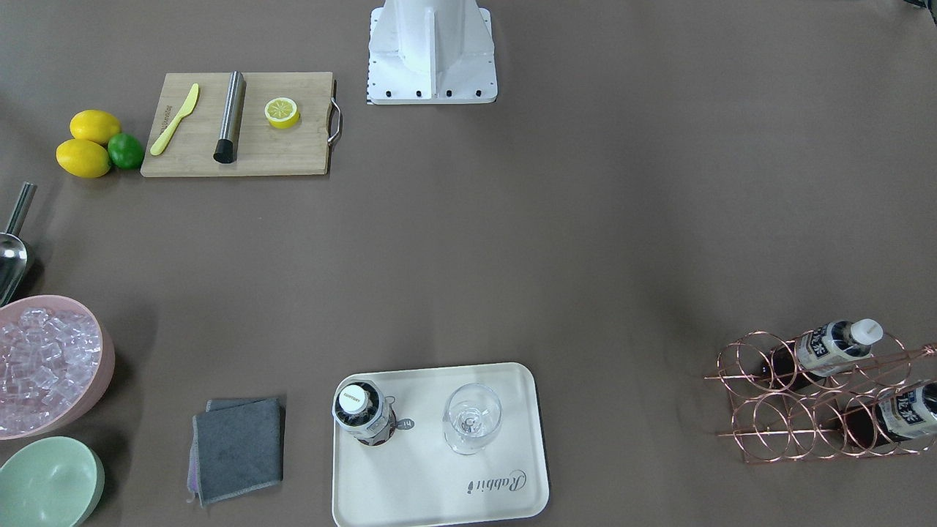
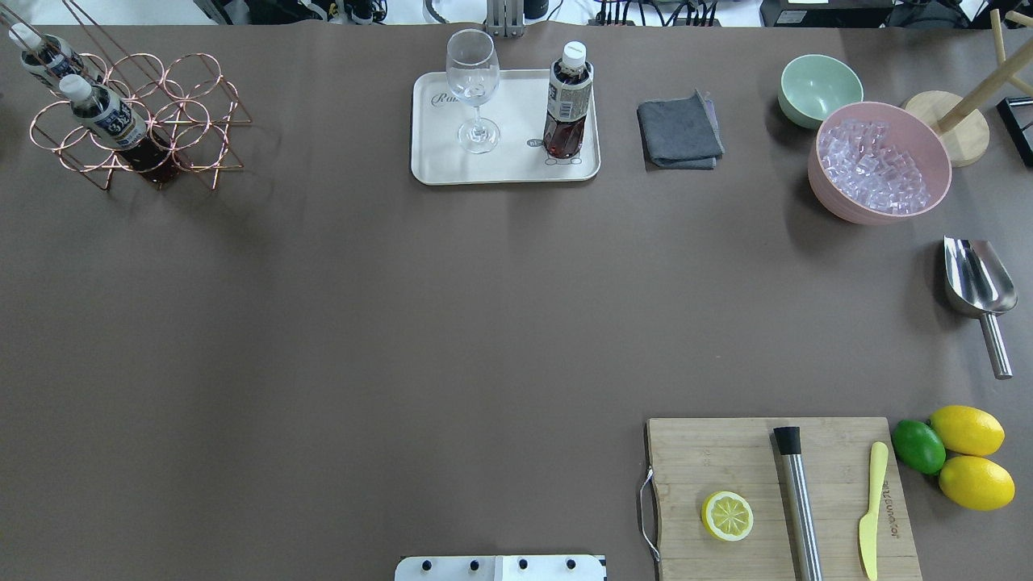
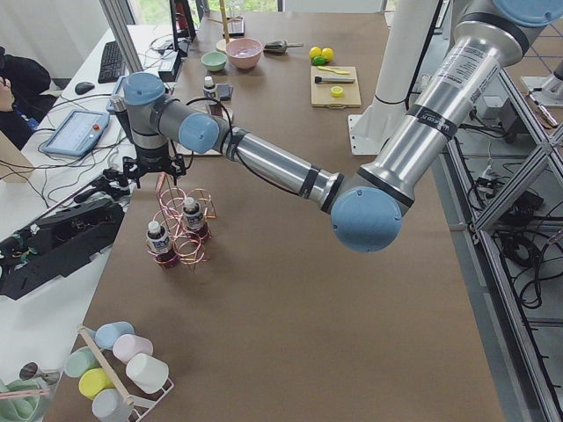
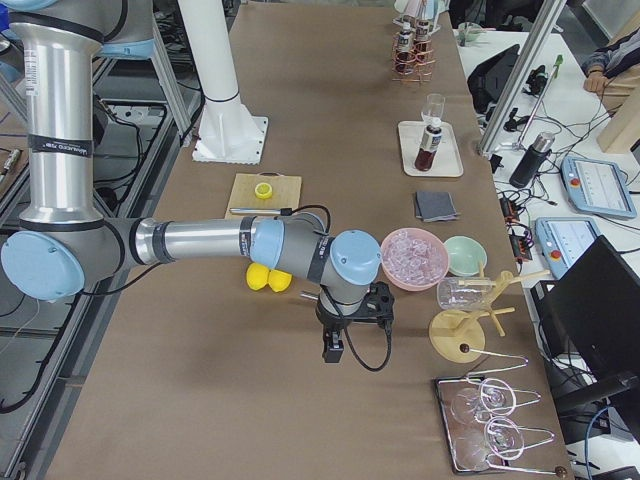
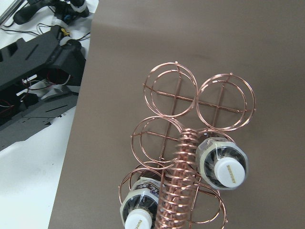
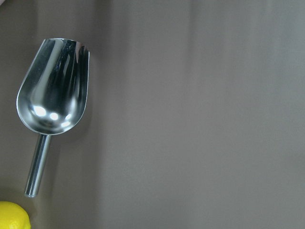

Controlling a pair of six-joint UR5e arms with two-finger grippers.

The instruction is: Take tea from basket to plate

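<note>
One tea bottle (image 1: pixel 360 411) stands upright on the cream plate (image 1: pixel 439 483), beside an empty wine glass (image 1: pixel 472 419). Two more tea bottles (image 1: pixel 834 345) (image 1: pixel 908 413) stand in ring cells of the copper wire basket (image 1: pixel 761 410). The left wrist view looks straight down on the basket (image 5: pixel 176 90) and the two white caps (image 5: pixel 230 170). My left gripper (image 3: pixel 151 169) hangs just above the basket's handle; it is open. My right gripper (image 4: pixel 333 347) hovers over bare table near the scoop; it is open.
A wooden cutting board (image 2: pixel 775 492) holds a lemon half, a steel rod and a yellow knife. Two lemons and a lime (image 2: pixel 918 446) lie beside it. A steel scoop (image 2: pixel 978 282), a pink bowl of ice (image 2: pixel 880 161), a green bowl (image 2: pixel 819 87) and a grey cloth (image 2: pixel 679 133) are on the right.
</note>
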